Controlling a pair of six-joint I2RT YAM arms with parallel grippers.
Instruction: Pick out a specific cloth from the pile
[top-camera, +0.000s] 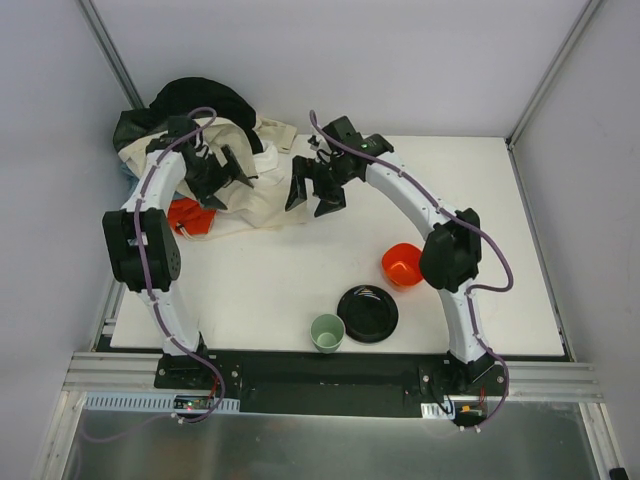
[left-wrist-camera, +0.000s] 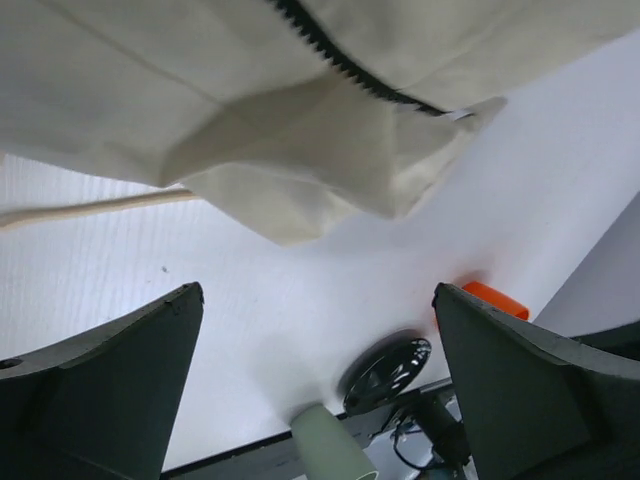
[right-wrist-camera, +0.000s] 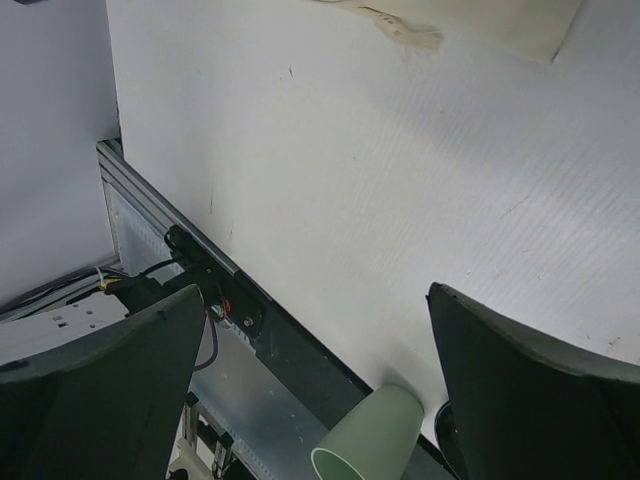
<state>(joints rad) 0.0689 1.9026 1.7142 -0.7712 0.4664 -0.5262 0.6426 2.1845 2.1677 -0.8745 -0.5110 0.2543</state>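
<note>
Top external: left gripper (top-camera: 232, 183), right gripper (top-camera: 312, 199) both wide, empty; cloth (top-camera: 188, 215) at left edge of pile (top-camera: 266, 205).

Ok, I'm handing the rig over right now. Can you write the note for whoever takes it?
Left gripper: open, empty, over the cream fabric at the near edge of the pile.
Right gripper: open, empty, over bare table beside the pile.
Orange-red cloth: at the pile's near-left edge, partly hidden by the left arm, not gripped.
Done: nothing picked yet.
Left: grasp the orange-red cloth and pull it clear of the pile.
</note>
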